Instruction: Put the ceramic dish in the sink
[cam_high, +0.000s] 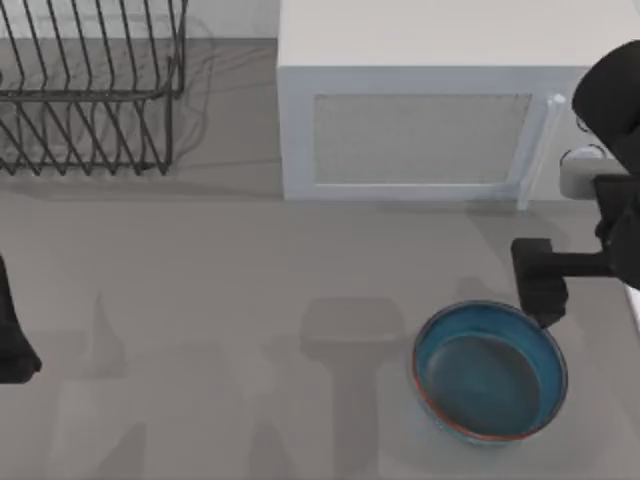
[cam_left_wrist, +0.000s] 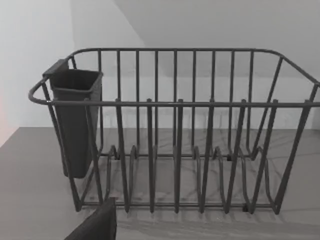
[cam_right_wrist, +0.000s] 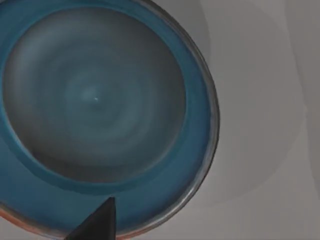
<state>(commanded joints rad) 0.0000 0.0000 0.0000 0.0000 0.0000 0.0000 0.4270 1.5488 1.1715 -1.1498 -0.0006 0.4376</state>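
The ceramic dish (cam_high: 490, 372) is a round, shallow blue bowl with a thin reddish-brown rim. It rests upright on the grey counter at the front right, in front of the microwave. My right gripper (cam_high: 541, 296) hangs just over the dish's far right rim, reaching in from the right edge. From the right wrist view the ceramic dish (cam_right_wrist: 95, 100) lies directly below and close. The sink is out of view. My left arm (cam_high: 12, 335) stays parked at the left edge, facing the rack.
A white microwave (cam_high: 420, 120) stands at the back right, close behind the right arm. A dark wire dish rack (cam_high: 90, 90) sits at the back left, and the rack (cam_left_wrist: 175, 135) holds a dark cutlery cup (cam_left_wrist: 75, 125). Bare grey counter (cam_high: 220, 330) lies between the arms.
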